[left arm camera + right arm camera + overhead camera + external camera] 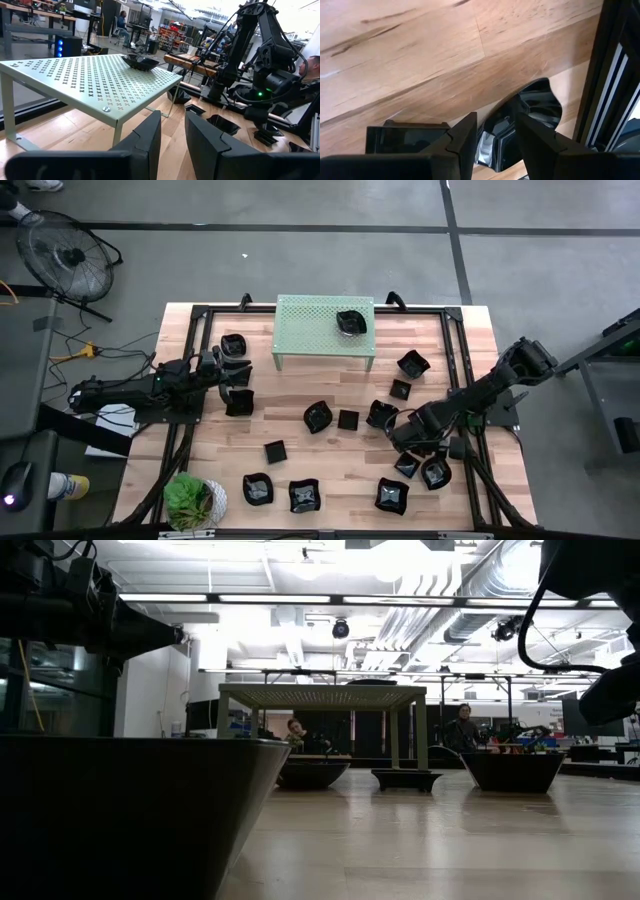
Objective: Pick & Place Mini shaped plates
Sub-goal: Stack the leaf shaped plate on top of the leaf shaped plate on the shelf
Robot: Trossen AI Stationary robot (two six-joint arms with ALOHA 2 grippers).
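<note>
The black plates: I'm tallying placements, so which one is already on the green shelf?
The wavy-edged plate near the shelf's right end; every other plate lies on the wooden table.

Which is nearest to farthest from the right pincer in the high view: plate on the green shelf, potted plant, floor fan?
From the right pincer, near the table's right edge:
1. Plate on the green shelf, at the table's far edge and slightly left of the pincer.
2. Potted plant, at the near left corner of the table.
3. Floor fan, off the table, on the floor at far left.
</note>
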